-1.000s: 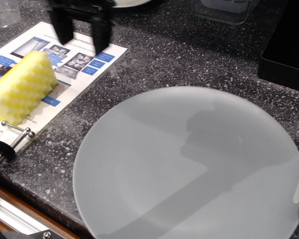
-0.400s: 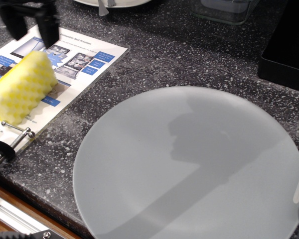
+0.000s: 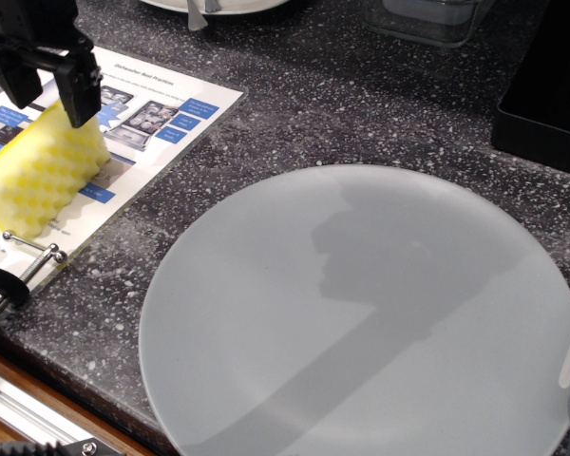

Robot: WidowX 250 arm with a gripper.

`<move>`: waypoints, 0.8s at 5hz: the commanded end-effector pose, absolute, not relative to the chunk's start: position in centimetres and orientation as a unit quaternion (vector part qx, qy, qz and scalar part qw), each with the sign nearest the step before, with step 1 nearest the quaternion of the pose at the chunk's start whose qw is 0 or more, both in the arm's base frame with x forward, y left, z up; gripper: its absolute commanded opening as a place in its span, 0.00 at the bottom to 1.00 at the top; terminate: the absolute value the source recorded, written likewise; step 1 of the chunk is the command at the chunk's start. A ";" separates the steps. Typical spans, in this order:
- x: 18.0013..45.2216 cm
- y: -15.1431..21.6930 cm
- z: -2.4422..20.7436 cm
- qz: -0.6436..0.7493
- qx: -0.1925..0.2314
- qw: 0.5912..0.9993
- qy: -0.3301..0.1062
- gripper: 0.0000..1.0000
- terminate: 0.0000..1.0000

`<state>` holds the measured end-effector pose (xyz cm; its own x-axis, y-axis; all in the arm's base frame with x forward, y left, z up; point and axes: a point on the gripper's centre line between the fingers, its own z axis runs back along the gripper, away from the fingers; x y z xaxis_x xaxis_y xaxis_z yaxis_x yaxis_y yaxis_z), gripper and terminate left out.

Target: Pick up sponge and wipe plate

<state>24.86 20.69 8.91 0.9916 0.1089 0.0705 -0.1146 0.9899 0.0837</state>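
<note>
- Gripper (image 3: 47, 95): black, two-fingered, at the far left of the scene, directly above the far end of the sponge. Its fingers stand apart with nothing between them; the spread looks suited to straddling the block's width, which suggests the pick-up step is in hand and the grasp not yet made.
- Sponge (image 3: 40, 173): bright yellow foam block with a bumpy surface, lying at the left edge on a printed leaflet (image 3: 161, 119). It appears tilted, its far end higher than its near end; whether a fingertip (image 3: 80, 100) touches the foam cannot be told.
- Plate (image 3: 361, 313): large, flat, pale grey and matte, occupying the near centre and right of the dark speckled counter (image 3: 361, 104), well apart from the sponge. Its surface is bare save for the arm's shadow, so wiping has not begun.
- Metal clamp (image 3: 24, 261): just near of the sponge at the counter's edge; a low approach from that side could foul it.
</note>
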 end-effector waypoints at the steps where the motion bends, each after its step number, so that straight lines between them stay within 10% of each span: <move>1: 24.4 21.5 7.3 0.064 0.043 0.996 -0.037 1.00 0.00; 2: 24.7 21.8 6.5 0.074 0.035 0.996 -0.026 1.00 0.00; 3: 25.1 21.3 6.7 0.085 0.032 0.996 -0.016 0.00 0.00; 4: 25.6 20.2 7.5 0.085 0.016 0.996 -0.028 0.00 0.00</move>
<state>25.44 18.58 5.62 0.9855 0.1696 -0.0041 -0.1697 0.9850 -0.0319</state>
